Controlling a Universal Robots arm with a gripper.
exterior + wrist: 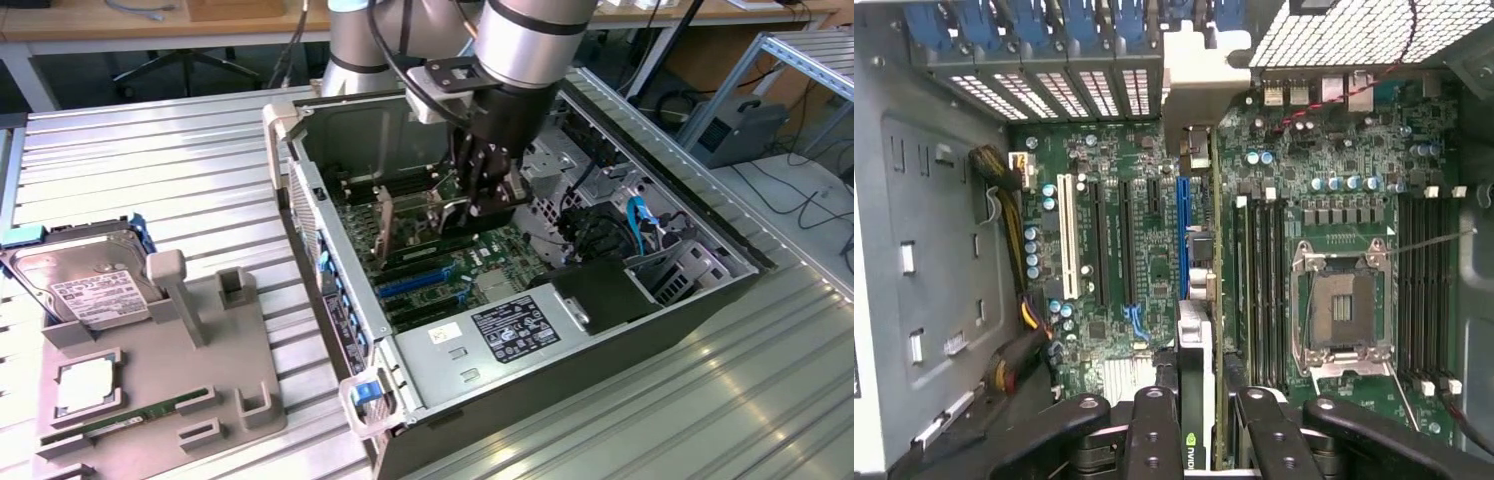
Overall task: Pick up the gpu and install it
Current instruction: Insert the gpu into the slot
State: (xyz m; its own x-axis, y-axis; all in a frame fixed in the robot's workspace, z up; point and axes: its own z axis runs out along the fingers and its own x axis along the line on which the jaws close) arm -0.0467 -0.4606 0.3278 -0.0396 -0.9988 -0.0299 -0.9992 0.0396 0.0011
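Bright even light, soft shadows inside the computer case [561,400].

Matt metal bracket [1199,62] on gpu [1196,350] — ribbed metal table [134,170].

The ribbed metal table [160,170] carries an open computer case [534,420] and a grey parts holder [240,372].

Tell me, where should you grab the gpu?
By its top edge, from straight above: the gpu stands on edge over the motherboard, thin, so the jaws pinch its two flat faces. The gripper holds it that way.
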